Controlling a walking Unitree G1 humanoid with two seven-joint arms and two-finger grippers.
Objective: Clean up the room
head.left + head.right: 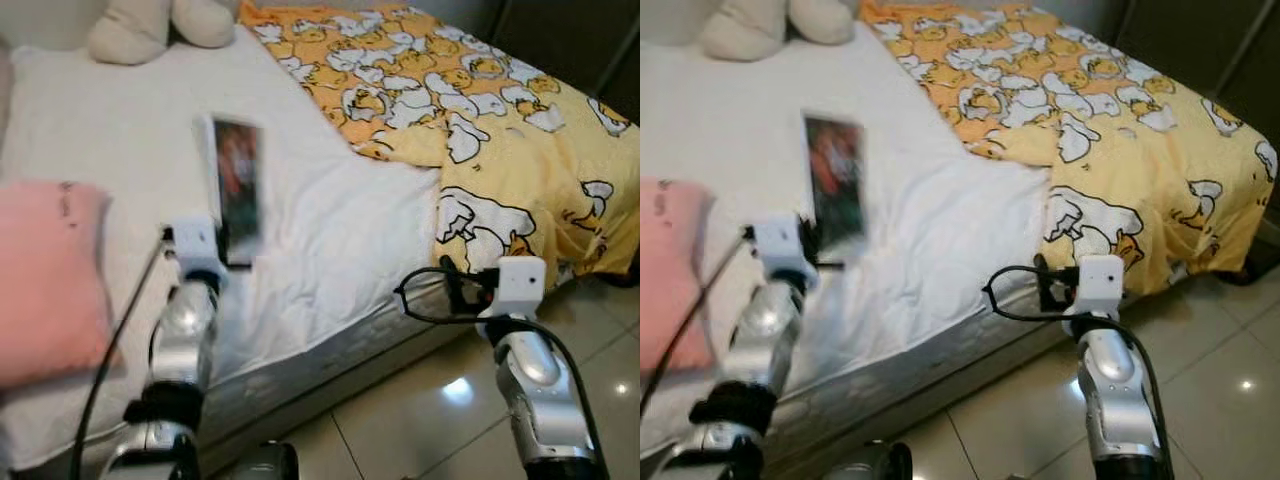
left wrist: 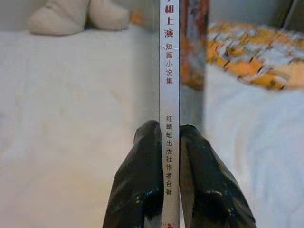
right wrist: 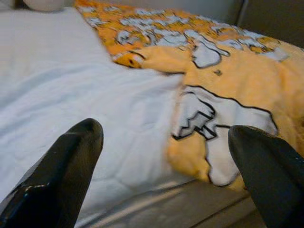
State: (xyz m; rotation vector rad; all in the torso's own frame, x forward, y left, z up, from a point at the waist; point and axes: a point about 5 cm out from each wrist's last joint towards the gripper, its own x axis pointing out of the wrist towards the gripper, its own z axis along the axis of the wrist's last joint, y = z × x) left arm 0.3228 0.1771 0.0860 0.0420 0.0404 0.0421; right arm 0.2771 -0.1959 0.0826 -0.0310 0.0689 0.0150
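Observation:
A thin book (image 1: pixel 236 186) with a dark, colourful cover and a white spine (image 2: pixel 169 85) stands upright above the white bed (image 1: pixel 330 240). My left gripper (image 1: pixel 232 255) is shut on its lower edge, and both black fingers (image 2: pixel 142 180) press its spine in the left wrist view. My right gripper (image 1: pixel 447 285) hangs open beside the bed's front edge, over the floor, with nothing between its fingers (image 3: pixel 61 171). It faces the yellow duck-print blanket (image 1: pixel 470 110) that covers the right half of the bed.
A pink pillow (image 1: pixel 45 280) lies at the bed's left edge. A cream plush toy (image 1: pixel 160 25) sits at the head of the bed. Glossy tiled floor (image 1: pixel 430 420) runs in front of the mattress. A dark cabinet (image 1: pixel 570 35) stands behind the bed on the right.

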